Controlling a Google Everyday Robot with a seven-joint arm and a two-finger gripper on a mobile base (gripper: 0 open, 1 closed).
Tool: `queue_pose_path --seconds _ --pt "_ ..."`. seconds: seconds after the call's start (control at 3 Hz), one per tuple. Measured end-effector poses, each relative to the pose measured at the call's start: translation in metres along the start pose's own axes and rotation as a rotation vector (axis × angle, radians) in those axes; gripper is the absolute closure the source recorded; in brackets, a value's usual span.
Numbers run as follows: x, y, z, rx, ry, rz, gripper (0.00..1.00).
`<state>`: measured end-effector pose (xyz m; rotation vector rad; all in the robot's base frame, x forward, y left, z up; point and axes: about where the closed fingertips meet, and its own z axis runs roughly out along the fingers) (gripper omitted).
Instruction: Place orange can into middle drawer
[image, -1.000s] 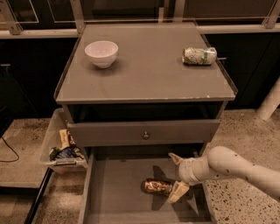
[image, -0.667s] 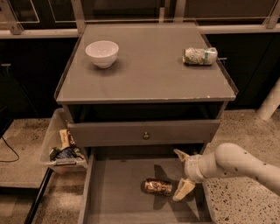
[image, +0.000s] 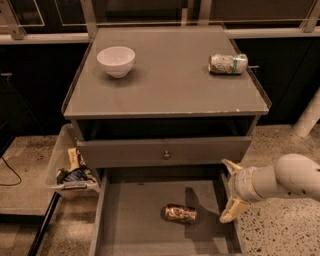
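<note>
The orange can (image: 180, 213) lies on its side on the flat grey floor of the open middle drawer (image: 135, 220), near the middle. My gripper (image: 230, 191) is open and empty. It hovers over the drawer's right wall, to the right of the can and apart from it. Its two cream fingers (image: 231, 210) are spread, one above the other. The white arm reaches in from the right.
The drawer with a small round knob (image: 166, 155) is slightly open above. On the cabinet top (image: 165, 95) stand a white bowl (image: 116, 61) and a pale green-and-white can (image: 228, 63) lying on its side. A clear bin (image: 70, 167) of snack packets sits at the left.
My gripper has drawn back to the right and well upward, away from the orange can. The can lies still on the drawer floor.
</note>
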<state>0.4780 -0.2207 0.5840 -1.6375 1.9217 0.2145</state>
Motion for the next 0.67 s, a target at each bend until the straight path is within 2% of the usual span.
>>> queue_pose_path --seconds 0.33,0.67 --pt "0.0048 -0.0100 -0.0400 0.076 0.035 0.001 0.00" --pt "0.0051 -0.0103 -0.0421 0.079 0.037 0.001 0.00"
